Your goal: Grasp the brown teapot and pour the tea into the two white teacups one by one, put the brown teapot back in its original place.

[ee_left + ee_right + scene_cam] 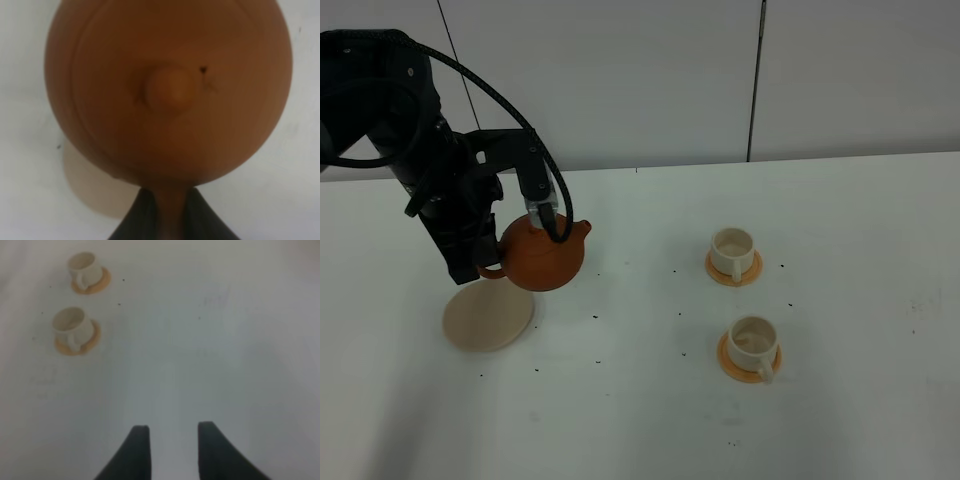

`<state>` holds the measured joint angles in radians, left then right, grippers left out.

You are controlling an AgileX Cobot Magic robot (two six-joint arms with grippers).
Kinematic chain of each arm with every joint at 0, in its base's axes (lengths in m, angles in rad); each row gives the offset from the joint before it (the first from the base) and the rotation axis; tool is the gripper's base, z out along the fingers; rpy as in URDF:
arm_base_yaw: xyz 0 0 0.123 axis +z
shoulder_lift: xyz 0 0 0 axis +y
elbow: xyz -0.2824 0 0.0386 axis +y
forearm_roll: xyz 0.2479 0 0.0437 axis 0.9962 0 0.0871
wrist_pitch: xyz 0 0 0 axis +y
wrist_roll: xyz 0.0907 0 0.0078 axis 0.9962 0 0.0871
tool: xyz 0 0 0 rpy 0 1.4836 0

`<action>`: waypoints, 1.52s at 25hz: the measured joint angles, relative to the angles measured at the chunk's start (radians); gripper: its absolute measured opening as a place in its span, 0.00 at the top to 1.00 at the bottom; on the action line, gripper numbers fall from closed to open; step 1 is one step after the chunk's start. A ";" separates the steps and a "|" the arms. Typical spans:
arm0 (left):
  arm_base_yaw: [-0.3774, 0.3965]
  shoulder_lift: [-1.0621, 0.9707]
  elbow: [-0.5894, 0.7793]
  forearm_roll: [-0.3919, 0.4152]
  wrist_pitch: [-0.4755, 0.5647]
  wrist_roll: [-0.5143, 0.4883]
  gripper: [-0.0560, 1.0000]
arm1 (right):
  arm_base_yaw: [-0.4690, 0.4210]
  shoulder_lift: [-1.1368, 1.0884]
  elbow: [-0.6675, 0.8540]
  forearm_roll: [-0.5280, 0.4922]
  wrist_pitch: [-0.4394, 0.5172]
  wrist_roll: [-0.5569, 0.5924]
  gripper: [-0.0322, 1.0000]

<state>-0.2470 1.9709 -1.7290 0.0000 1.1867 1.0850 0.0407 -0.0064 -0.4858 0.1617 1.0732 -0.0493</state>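
White bench [620,430] below. Left tool [482,264] pinches the loop handle of a likely heavy, breakable clay teapot [542,258] just ahead of it; right tool [172,450] spread, empty.

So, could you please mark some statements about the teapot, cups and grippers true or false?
1. The left gripper grips the brown teapot by its handle. True.
2. The brown teapot rests on the beige plate. False: it is held above the beige plate.
3. Both white teacups stand on orange saucers. True.
4. The right gripper is shut on a teacup. False: it is open and empty, far from both.
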 joint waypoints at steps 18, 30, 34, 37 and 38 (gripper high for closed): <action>0.000 0.017 -0.002 -0.019 0.000 0.017 0.79 | 0.000 0.000 0.000 0.002 0.000 -0.001 0.74; -0.001 0.064 -0.089 -0.037 0.000 0.021 0.79 | 0.000 0.000 0.000 0.002 0.000 0.001 0.74; -0.013 0.128 -0.159 -0.034 0.001 0.018 0.79 | 0.000 0.000 0.000 0.002 0.000 0.001 0.74; -0.033 0.173 -0.223 -0.024 0.001 0.016 0.79 | 0.000 0.000 0.000 0.002 0.000 0.000 0.74; -0.041 0.187 -0.245 -0.020 0.001 0.016 0.79 | 0.000 0.000 0.000 0.002 0.000 0.000 0.74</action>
<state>-0.2877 2.1583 -1.9740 -0.0198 1.1878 1.1013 0.0407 -0.0064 -0.4858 0.1634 1.0732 -0.0492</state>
